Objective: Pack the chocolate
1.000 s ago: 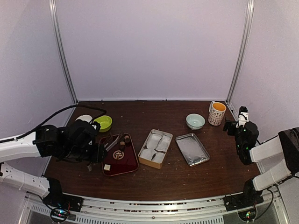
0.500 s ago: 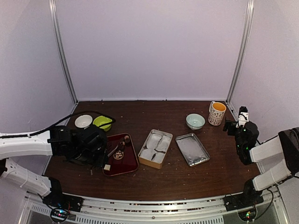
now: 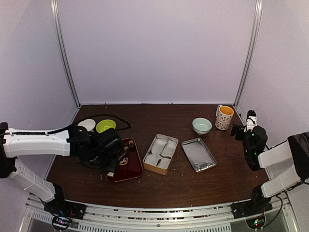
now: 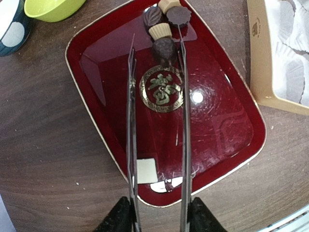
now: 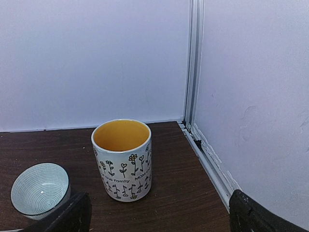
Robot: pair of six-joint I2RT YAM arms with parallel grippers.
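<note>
Left gripper (image 4: pixel 159 220): at 6 o'clock in its wrist view, fingers about half closed and clamped on the handle end of thin metal tweezers (image 4: pixel 183 121).
Tweezers: two blades point to 12 o'clock over the red tray (image 4: pixel 227 125), with a clear gap between them.
Cream cube (image 4: pixel 146 170): on the tray's near end, just beside the left blade, at 6 o'clock from the gold emblem (image 4: pixel 161 88).
Chocolate (image 4: pixel 164 47): clustered at the tray's far end, at 12 o'clock from the emblem. The nearest dark lump lies between the blade tips and is not pinched. The left blade is clear of it and the right blade is just beside it. More dark pieces and tan cups sit right behind it.
Box (image 3: pixel 161 153): at 3 o'clock from the tray on the dark table (image 3: pixel 169 183), lined with white paper cups.
Silver tin (image 3: pixel 198 154): flat, at 3 o'clock from the box.
Green bowl (image 3: pixel 105 125) and white bowl (image 3: pixel 87 124): at 11 o'clock from the tray.
Right gripper (image 5: pixel 159 215): at the table's right edge, fingers spread wide, holding nothing.
Mug (image 5: pixel 122 159): upright, yellow inside, near the far right corner.
Pale blue bowl (image 5: pixel 39 188): at 8 o'clock from the mug.
</note>
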